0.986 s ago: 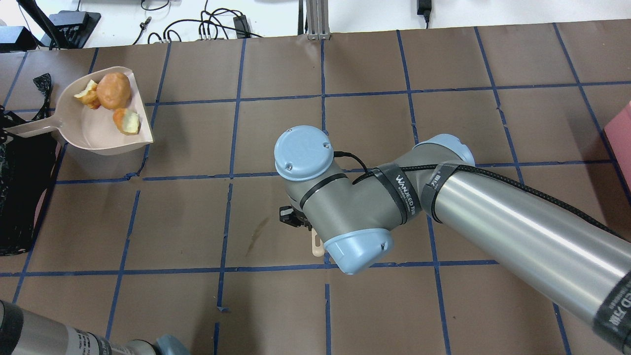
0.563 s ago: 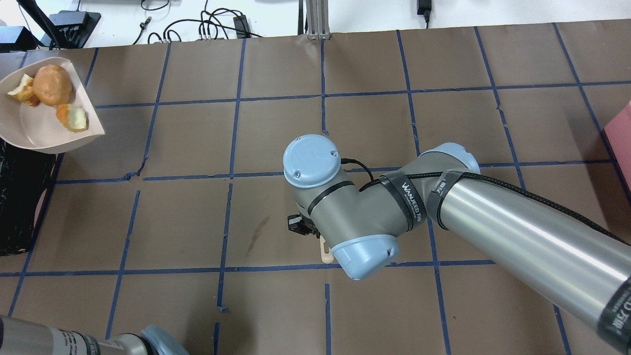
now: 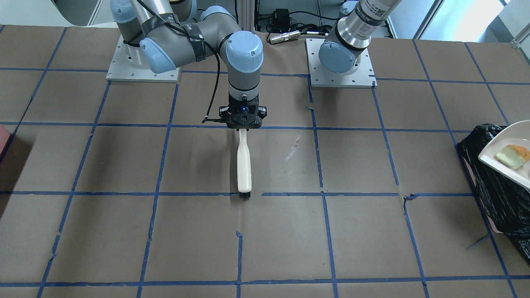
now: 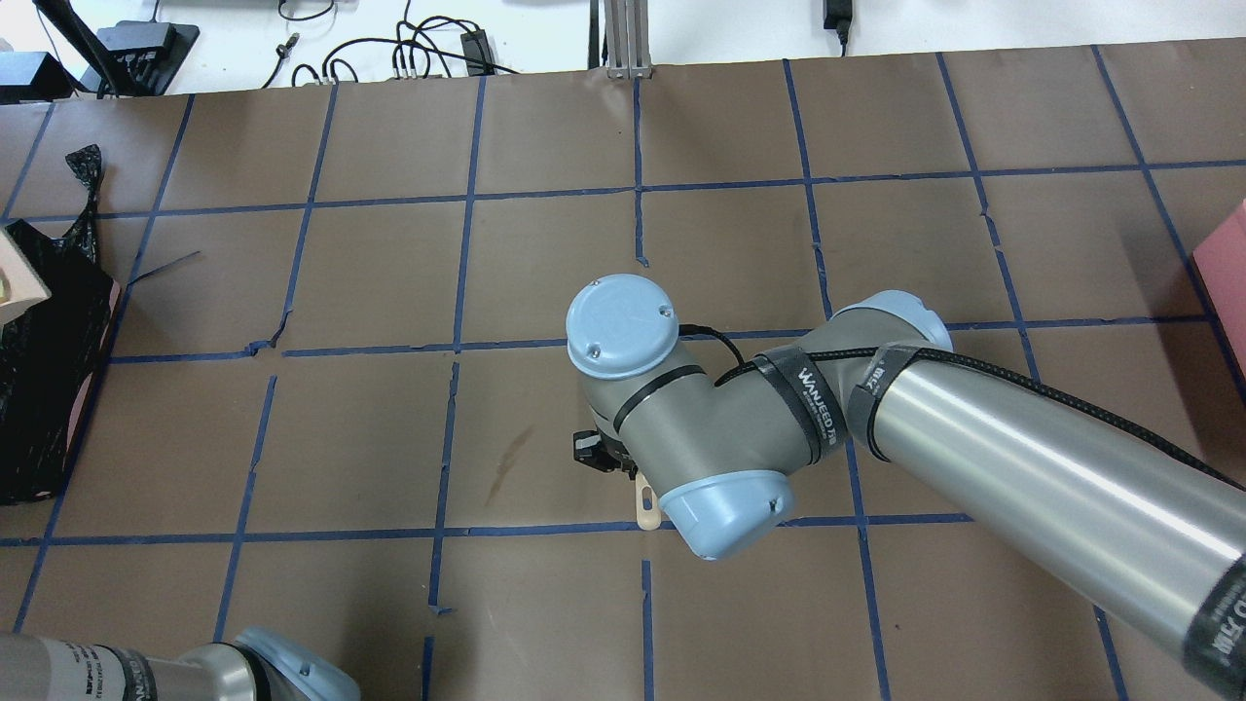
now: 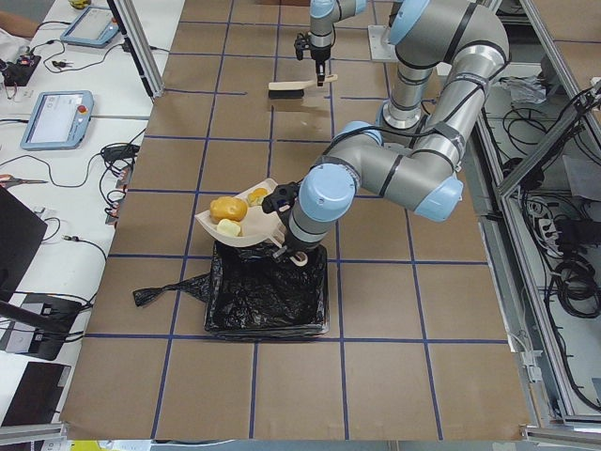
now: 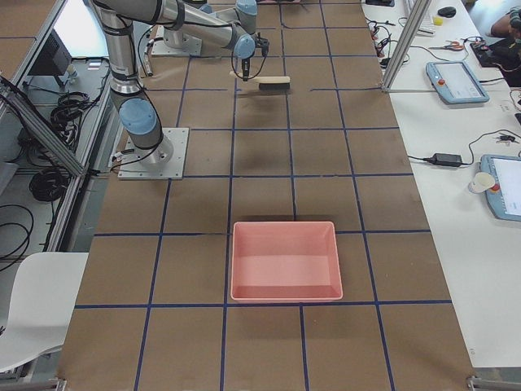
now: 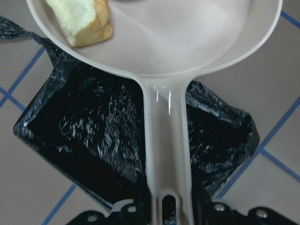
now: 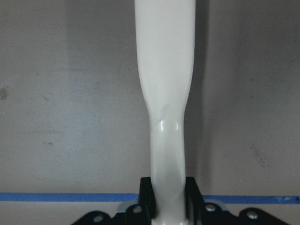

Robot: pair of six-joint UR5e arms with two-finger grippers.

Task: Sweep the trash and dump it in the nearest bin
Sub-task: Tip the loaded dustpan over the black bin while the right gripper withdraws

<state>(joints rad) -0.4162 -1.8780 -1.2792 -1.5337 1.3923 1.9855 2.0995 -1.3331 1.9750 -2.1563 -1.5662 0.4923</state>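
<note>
While dustpan (image 7: 197, 47) of trash (image 7: 84, 21) hangs over bin (image 7: 93, 136), right claw (image 8: 168, 199) grips brush (image 3: 244, 161)

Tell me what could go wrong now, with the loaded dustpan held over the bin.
The dustpan hangs at one edge of the bin, so tipping there could drop trash onto the table. The left gripper holds only the handle's end; the pan might twist as it tilts.

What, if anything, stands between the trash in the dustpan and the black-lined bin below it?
Nothing visible does. The left gripper holds the dustpan by its handle above the bin, whose mouth is open with no lid. The trash rests in the pan, and only the pan's own floor separates it from the bin.
</note>
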